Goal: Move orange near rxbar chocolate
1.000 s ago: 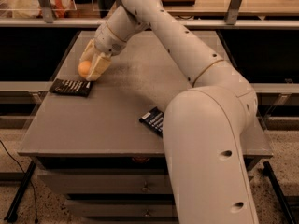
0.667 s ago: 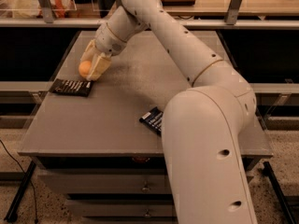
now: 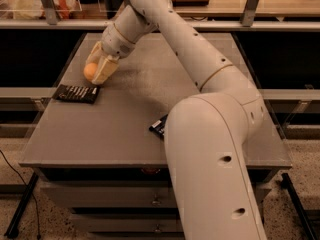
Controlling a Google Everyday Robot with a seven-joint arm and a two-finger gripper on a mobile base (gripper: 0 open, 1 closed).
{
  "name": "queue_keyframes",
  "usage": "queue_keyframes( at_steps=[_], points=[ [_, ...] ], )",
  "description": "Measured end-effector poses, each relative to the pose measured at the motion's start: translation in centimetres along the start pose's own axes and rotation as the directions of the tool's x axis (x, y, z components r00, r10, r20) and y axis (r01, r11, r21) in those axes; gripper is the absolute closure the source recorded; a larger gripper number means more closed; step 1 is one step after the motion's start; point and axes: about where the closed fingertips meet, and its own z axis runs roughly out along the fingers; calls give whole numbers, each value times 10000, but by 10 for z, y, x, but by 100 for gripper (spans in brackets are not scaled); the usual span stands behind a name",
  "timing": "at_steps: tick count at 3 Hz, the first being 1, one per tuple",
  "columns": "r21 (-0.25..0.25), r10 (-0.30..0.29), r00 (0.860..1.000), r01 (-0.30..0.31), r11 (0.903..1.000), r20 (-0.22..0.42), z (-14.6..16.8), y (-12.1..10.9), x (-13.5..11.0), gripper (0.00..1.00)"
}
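The arm's lower section is shifting left between the earlier views and this one: the claw (image 3: 98, 74) is opening but staying in the same spot over the far left part of the surface (image 3: 125, 115), and the orange (image 3: 89, 71) and both wrappers are lying where they were.

The claw is reaching down from the arm (image 3: 200, 59), which is stretching across from the near right. Its pale fingers (image 3: 106, 70) are opening beside the orange. The orange is showing on the claw's left side, low over the surface; whether it is touching the top cannot be told.

The chocolate bar (image 3: 76, 93) is lying flat just in front of the orange, near the left edge, with its white lettering facing up. The two are sitting close together but apart.

A second dark wrapper (image 3: 159, 127) is lying well apart from them towards the near middle, half hidden behind the arm's thick lower section.

Under the surface, the drawers (image 3: 150, 199) are sitting closed, so their contents are hidden.
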Motion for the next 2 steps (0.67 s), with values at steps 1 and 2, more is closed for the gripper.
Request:
queue_keyframes(
  at_steps=[1, 2],
  points=[
    [-255, 11, 10000, -10, 9997, 65, 0, -1, 1, 13],
    [-388, 24, 10000, -20, 9992, 97, 0, -2, 2, 0]
  ],
)
